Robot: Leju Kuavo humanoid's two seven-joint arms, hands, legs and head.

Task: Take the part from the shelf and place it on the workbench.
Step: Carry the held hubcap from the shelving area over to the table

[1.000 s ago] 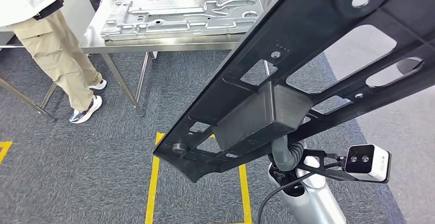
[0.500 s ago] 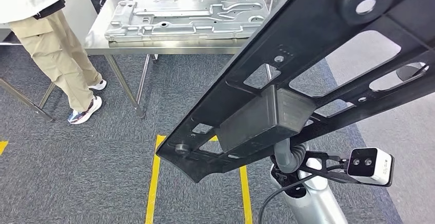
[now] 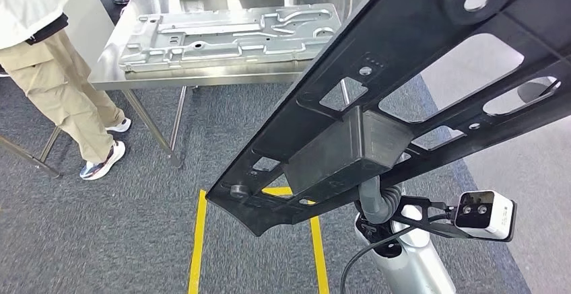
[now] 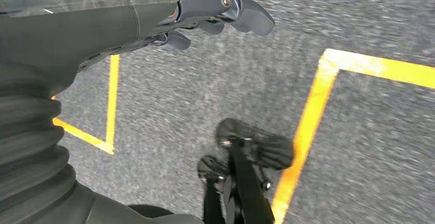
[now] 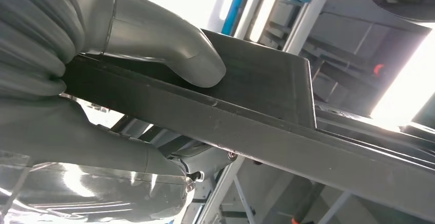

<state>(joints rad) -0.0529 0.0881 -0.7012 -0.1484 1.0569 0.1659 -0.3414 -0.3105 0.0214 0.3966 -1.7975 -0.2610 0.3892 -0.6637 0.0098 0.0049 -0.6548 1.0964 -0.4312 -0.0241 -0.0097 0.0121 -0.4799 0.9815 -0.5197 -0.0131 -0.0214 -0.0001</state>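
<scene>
A long black frame-like part (image 3: 417, 85) with cut-outs and a box-shaped block on its underside slants across the head view, from lower centre to upper right. My right hand (image 5: 128, 34) grips the part (image 5: 267, 131), its thumb pressed on the flat face and its fingers below the edge. In the head view the part hides that hand, and my right forearm (image 3: 404, 253) rises under it. The steel workbench (image 3: 202, 77) stands ahead at upper left, some way off. My left hand (image 4: 154, 24) hangs over the carpet, holding nothing, its fingers (image 4: 246, 14) loosely apart.
A large silver stamped metal panel (image 3: 222, 35) lies on the workbench. A person (image 3: 60, 92) in beige trousers stands at the bench's left end. Yellow tape lines (image 3: 198, 240) mark the grey carpet between me and the bench. A smooth light floor (image 3: 532, 193) lies on the right.
The whole picture has shifted: the bench and the person now sit further left in view. The black part stays in the same place in my right hand.
</scene>
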